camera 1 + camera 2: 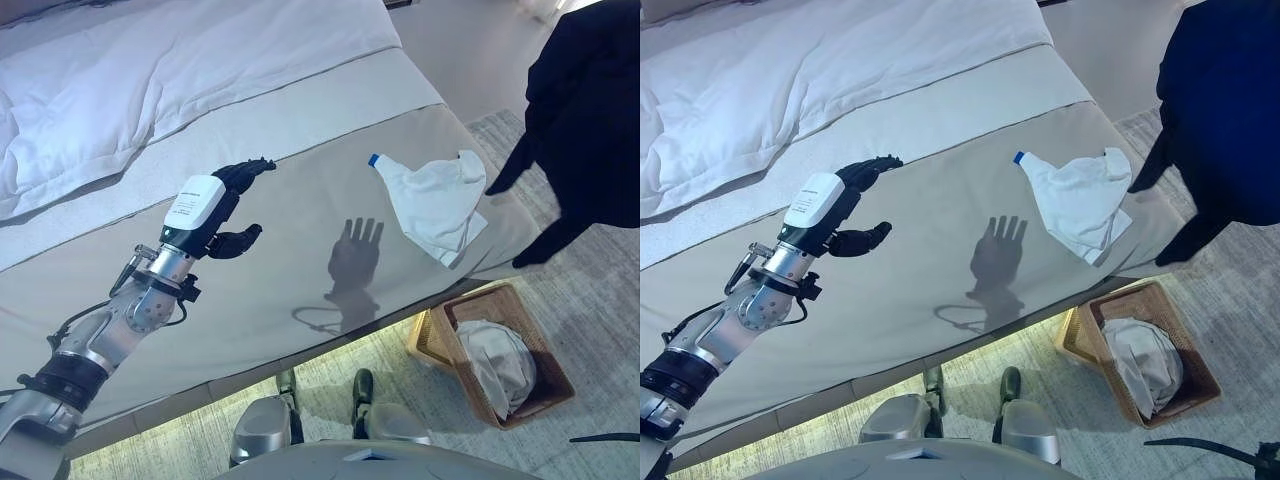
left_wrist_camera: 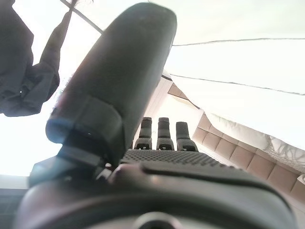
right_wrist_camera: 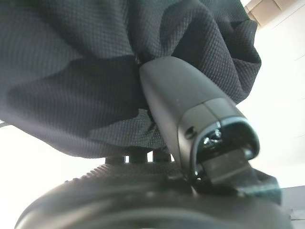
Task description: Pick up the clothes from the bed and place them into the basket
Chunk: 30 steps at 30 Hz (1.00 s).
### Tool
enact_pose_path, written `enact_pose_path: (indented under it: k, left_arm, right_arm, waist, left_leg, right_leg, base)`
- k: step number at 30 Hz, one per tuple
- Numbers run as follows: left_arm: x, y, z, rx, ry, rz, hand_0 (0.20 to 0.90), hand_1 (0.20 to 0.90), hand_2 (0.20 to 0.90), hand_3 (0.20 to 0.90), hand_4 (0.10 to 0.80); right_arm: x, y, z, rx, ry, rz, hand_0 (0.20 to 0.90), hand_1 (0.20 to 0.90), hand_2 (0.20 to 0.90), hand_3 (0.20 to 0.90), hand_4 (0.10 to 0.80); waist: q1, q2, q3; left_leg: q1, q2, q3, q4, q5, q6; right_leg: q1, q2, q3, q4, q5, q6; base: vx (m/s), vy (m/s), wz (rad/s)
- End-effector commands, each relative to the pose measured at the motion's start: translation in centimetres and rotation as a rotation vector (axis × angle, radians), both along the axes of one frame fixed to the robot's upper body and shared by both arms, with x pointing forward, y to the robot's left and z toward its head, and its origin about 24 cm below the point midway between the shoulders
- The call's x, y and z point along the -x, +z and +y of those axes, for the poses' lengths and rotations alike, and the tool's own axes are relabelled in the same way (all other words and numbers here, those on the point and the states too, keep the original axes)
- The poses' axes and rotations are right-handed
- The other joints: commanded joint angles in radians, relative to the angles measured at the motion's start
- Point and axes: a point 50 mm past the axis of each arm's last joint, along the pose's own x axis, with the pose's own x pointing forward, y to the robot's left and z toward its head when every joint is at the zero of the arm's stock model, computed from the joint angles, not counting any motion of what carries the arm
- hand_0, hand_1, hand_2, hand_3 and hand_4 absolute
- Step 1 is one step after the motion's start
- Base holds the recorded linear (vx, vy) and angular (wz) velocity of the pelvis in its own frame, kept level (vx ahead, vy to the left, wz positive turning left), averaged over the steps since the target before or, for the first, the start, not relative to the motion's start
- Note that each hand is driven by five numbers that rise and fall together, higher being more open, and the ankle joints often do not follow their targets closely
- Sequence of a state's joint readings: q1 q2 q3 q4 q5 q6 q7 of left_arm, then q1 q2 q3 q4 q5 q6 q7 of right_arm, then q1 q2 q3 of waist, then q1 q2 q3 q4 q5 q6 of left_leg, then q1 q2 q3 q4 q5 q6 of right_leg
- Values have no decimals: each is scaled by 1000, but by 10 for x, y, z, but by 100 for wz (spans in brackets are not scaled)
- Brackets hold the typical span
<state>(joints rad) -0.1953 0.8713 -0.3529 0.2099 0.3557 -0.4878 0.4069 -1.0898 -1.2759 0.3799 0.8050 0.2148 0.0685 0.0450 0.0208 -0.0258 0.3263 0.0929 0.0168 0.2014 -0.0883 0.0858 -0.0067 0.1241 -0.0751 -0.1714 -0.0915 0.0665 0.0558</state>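
A wide bed fills most of the scene, covered in a smooth beige sheet, with a rumpled white duvet bunched toward its far side. Below its near edge lies a pale patterned rug, with plain light floor beyond the bed's corner. Bright light casts sharp shadows across the sheet.

No legible text, numbers or signs are present. The white cover on the left robot hand carries small print, too fine to read.
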Motion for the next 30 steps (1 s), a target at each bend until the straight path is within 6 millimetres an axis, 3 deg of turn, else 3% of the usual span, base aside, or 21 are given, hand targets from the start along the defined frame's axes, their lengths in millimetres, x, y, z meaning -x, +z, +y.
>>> enact_pose_path:
  k: [1,10,18,30]
  left_arm:
    - [9,1,1,54,-21,-46,900,900,900,900,800]
    - [11,0,8,46,9,-49,900,900,900,900,800]
    - [9,1,21,25,79,-41,900,900,900,900,800]
    - [1,-1,21,-9,88,9,900,900,900,900,800]
  right_arm:
    - [11,40,15,137,48,-139,300,300,300,200,100]
    - [17,37,0,120,-32,-111,300,300,300,200,100]
    - [29,4,-15,108,-53,-73,300,300,300,200,100]
    - [59,-44,-22,70,19,-43,300,300,300,200,100]
  waist:
    - [22,-55,-285]
    - [19,-57,-280]
    - [-43,-45,-275]
    - [-159,-19,-261]
  left_leg:
    - [27,32,-43,13,-107,-32]
    - [27,36,-38,11,-108,-33]
    - [45,43,-2,11,-114,-27]
    - [62,53,53,12,-127,-19]
  right_leg:
    - [-26,-19,-47,58,-48,43]
    - [-26,-14,-45,60,-51,42]
    - [-39,-8,-2,68,-46,48]
    - [-83,10,85,90,-44,57]
  base:
    - [0,0,0]
    - [0,-1,3]
    - [-3,-2,-1]
    - [-26,-9,-23]
